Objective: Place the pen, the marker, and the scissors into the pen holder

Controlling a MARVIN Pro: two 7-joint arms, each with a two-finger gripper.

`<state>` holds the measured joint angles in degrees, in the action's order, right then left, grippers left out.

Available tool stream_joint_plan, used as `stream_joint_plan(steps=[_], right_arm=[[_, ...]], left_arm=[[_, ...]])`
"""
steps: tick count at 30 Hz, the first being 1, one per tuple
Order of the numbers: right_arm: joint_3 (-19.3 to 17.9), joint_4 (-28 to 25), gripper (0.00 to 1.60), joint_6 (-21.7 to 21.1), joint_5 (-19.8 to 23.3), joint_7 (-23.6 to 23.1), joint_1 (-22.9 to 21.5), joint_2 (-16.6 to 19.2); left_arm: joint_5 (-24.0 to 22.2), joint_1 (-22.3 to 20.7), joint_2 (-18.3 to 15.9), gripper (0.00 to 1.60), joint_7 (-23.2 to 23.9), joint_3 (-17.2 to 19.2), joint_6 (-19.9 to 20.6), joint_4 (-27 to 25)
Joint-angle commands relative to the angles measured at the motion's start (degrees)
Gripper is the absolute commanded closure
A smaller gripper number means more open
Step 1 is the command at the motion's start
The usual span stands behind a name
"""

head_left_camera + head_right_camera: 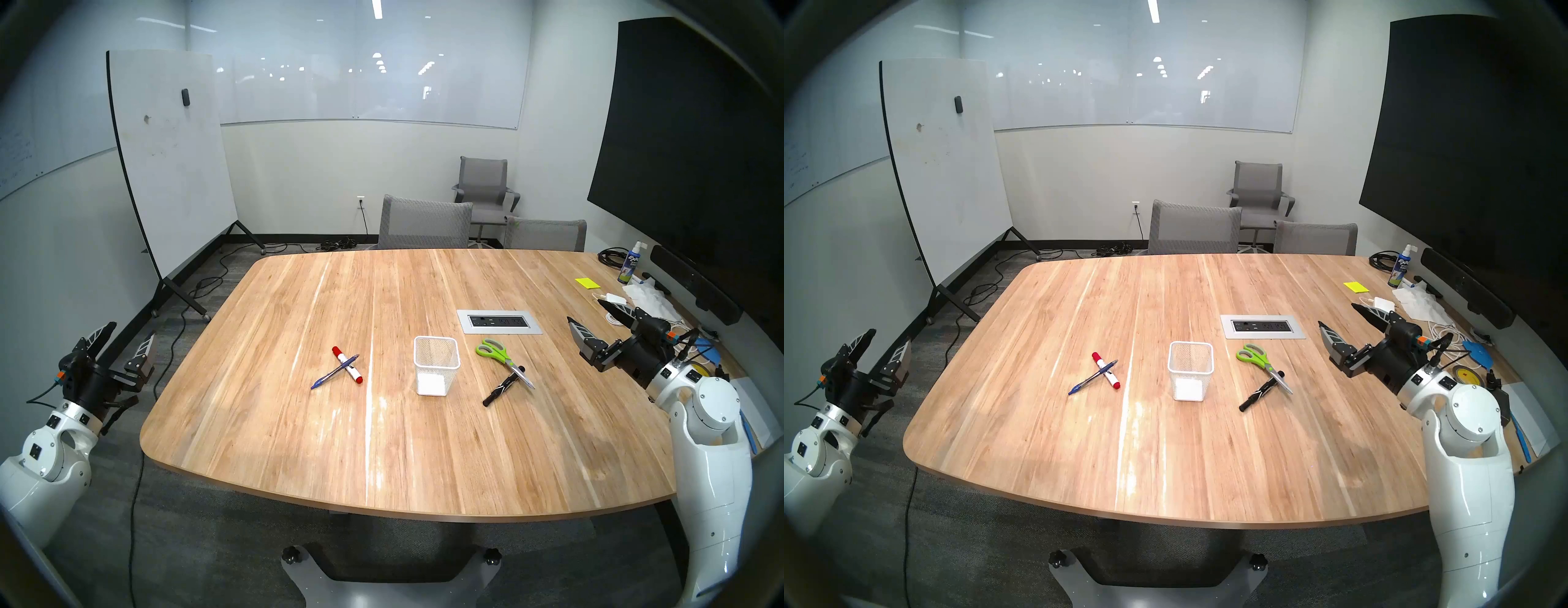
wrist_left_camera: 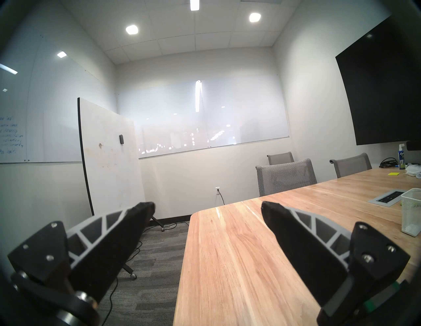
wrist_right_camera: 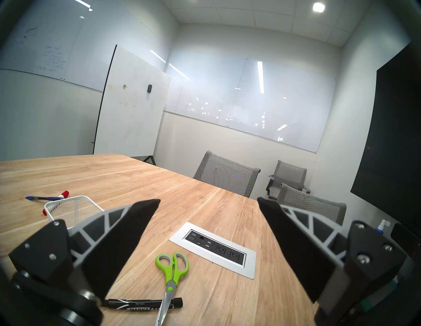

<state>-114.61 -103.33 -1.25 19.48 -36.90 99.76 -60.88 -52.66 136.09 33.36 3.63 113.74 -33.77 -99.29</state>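
Nothing is in the pen holder (image 1: 437, 371) yet; we see it standing upright and empty near the middle of the bench (image 1: 382, 458), so all three placements are still ahead of us. To its left lies the pen (image 1: 334, 372), crossed over the white marker with red ends (image 1: 348, 364) and touching it. To the holder's right lie the scissors (image 1: 505, 361), closed, green handles toward the far side, with their blades resting across the black marker (image 1: 504, 385). Both crossings suggest that we should lift the top item of each pair first, the pen on one side and the scissors on the other, or the lower piece may get dragged. Our left gripper (image 1: 125, 339) hangs off the bench's left edge, above the floor, pointing forward and slightly upward, its fingers (image 2: 136, 218) spread wide and holding nothing. Our right gripper (image 1: 587, 312) sits over the right side of the bench, roughly level and aimed forward, fingers equally wide and empty; in its wrist view the scissors and black marker lie just below and between the fingers. Neither arm is near a grasp yet; the right is the closer to its items.
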Motion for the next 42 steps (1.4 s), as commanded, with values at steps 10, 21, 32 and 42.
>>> stream_joint_plan(steps=[10, 21, 32, 42], right_arm=[[-0.02, -0.69, 0.0, 0.09, 0.13, -0.07, -0.23, 0.09], [-0.01, -0.69, 0.0, 0.1, 0.13, -0.06, -0.23, 0.1], [-0.5, -1.85, 0.0, -0.71, 0.72, -0.2, 0.39, -0.02], [-0.33, -4.95, 0.0, -2.67, 0.65, 0.56, 2.03, -1.1]], left_arm=[[-0.01, 0.02, -0.01, 0.0, -0.02, 0.69, -0.07, -0.18], [-0.01, 0.01, 0.0, 0.0, -0.01, 0.69, -0.07, -0.17], [0.0, 0.0, 0.0, 0.0, -0.01, 0.68, -0.07, -0.17], [0.0, -0.02, 0.0, 0.0, -0.01, 0.67, -0.08, -0.16]])
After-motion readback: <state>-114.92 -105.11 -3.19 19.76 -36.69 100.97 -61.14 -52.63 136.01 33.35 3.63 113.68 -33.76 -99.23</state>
